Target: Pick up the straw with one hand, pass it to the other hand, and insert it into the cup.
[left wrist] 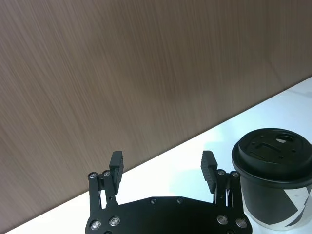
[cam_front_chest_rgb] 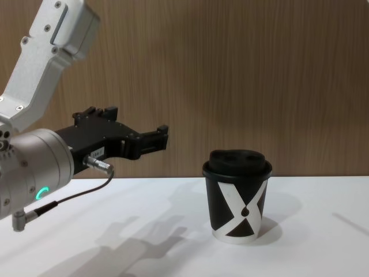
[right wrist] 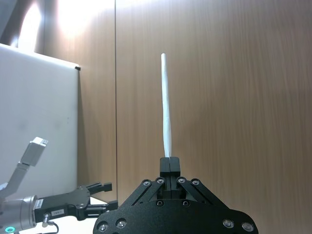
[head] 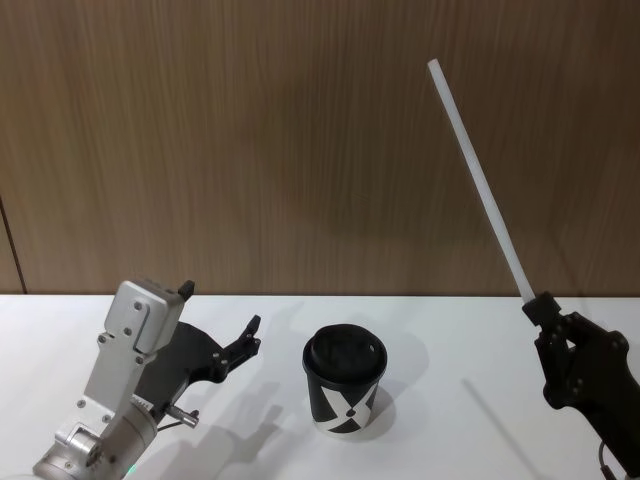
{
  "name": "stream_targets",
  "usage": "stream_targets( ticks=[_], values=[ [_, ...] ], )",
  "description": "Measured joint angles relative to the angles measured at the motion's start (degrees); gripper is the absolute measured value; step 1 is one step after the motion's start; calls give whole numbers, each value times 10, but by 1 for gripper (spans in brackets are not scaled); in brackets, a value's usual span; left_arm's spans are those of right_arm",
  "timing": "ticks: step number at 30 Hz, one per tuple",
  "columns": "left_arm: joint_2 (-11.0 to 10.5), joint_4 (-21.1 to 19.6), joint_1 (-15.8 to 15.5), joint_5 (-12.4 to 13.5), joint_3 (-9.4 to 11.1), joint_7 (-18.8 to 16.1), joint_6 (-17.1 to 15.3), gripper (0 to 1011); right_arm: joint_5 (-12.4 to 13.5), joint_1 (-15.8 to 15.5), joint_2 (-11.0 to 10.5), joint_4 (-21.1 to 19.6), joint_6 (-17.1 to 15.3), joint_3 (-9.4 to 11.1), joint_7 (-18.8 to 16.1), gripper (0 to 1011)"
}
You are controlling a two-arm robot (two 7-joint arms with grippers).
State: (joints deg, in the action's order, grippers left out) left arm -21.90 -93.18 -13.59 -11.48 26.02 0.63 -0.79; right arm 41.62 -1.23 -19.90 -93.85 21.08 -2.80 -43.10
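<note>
Over the right edge of the white table (head: 450, 325), the small black right gripper (head: 541, 306) pinches a thin white straw (head: 480, 175); the silver-armed left gripper (left wrist: 162, 161) hovers spread beside the lidded black paper cup (head: 345, 385). Handover looks next, needing careful alignment.

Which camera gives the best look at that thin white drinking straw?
The head view: the thin white drinking straw shows full length, tilted, its lower end pinched in the right gripper, right of the black paper cup. The right wrist view shows it rising from that shut gripper. The left gripper hangs open.
</note>
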Motion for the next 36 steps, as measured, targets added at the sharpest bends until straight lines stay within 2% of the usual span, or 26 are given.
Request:
stream_targets(
  ticks=[11,17,25,32,36],
  values=[
    [0,0,0,0,0,1,0,1000,12,1,-2,-1,5,-4,-12,0],
    [0,-6,-1,-14,-5,16,-3,1000,15,1,-2,-1,7,-5,-15,0],
    [-2,-18,-7,-51,-14,58,-13,1000,17,1,-2,-2,8,-6,-17,0],
    [-1,-29,-18,-97,-23,106,-30,1000,18,1,-3,-2,8,-6,-18,0],
    [1,-34,-26,-133,-29,136,-46,1000,18,1,-3,-2,8,-6,-18,0]
  ],
)
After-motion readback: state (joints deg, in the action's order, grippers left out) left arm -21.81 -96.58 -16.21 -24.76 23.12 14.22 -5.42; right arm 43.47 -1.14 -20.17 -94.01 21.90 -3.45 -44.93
